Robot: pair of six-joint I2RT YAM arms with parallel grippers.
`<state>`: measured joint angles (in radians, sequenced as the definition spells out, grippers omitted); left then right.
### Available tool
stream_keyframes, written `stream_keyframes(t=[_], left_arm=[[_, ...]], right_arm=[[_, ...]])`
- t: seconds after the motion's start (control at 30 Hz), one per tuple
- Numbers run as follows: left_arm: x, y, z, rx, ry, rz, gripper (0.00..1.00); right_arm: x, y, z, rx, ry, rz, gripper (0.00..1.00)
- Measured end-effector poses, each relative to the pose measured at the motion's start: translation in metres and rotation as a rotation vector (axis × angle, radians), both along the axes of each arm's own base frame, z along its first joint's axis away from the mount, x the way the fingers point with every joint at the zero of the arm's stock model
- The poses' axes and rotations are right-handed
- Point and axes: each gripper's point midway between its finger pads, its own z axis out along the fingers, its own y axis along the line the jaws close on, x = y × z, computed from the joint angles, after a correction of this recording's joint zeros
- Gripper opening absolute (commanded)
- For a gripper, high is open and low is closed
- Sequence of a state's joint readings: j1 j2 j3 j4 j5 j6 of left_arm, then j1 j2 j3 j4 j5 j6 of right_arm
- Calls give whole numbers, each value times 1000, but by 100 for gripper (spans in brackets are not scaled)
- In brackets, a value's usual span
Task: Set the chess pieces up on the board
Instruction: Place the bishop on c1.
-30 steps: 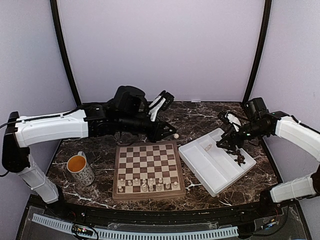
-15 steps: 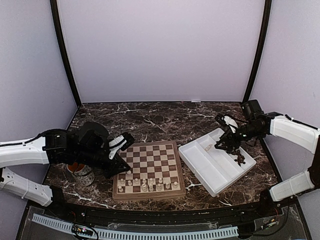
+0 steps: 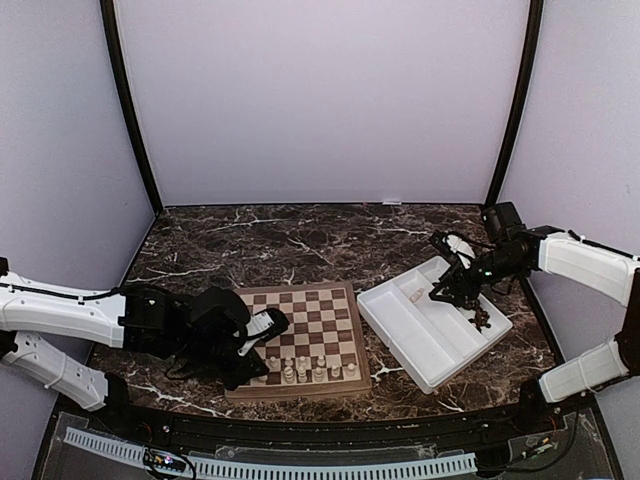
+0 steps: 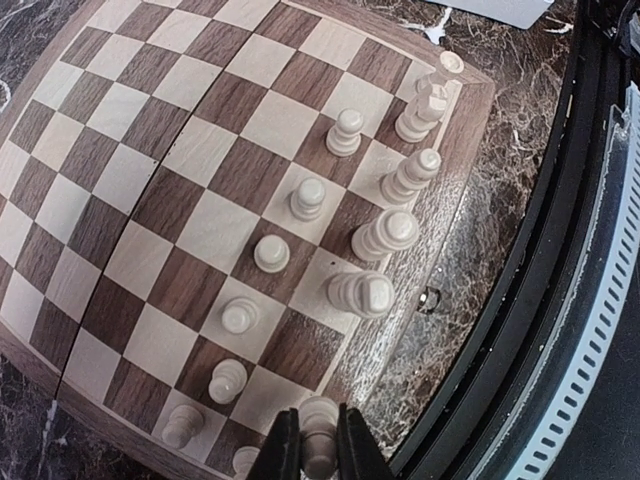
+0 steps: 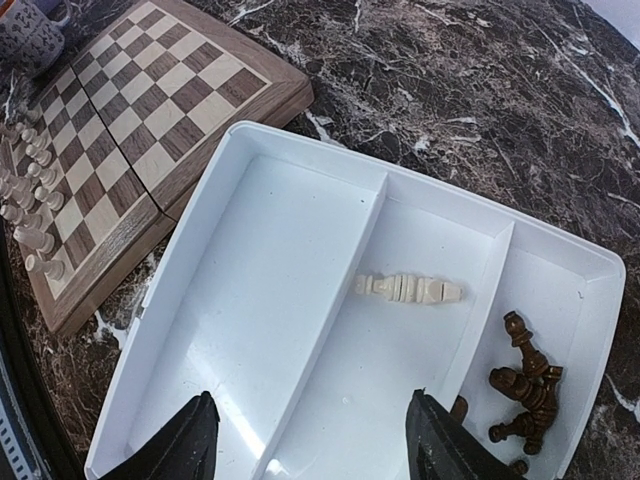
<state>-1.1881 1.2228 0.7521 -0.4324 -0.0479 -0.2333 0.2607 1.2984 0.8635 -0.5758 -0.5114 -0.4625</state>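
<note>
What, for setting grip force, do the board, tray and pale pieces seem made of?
The board looks like matte wood: grain streaks show in its checks. The tray seems moulded plastic, smooth plain white with rounded corners. The pale pieces are probably turned wood, cream and unpainted, with ringed profiles.

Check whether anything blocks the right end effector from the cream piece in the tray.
Nothing visible does. The open right end effector hovers above the cream piece; dark pieces lie beyond a tray divider.
</note>
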Motion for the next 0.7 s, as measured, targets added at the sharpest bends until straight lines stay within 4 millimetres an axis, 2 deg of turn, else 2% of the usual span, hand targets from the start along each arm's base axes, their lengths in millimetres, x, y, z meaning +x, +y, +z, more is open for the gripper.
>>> stream_keyframes(t=[0.17, 0.43, 0.7], left_arm=[[5, -8, 0, -20, -16, 17, 11], [8, -15, -16, -4, 6, 48, 12], [10, -16, -20, 2, 7, 64, 19]], right_arm=[[0, 0, 0, -1, -2, 3, 66], [-1, 0, -2, -3, 1, 6, 66], [-1, 0, -5, -7, 11, 8, 66]])
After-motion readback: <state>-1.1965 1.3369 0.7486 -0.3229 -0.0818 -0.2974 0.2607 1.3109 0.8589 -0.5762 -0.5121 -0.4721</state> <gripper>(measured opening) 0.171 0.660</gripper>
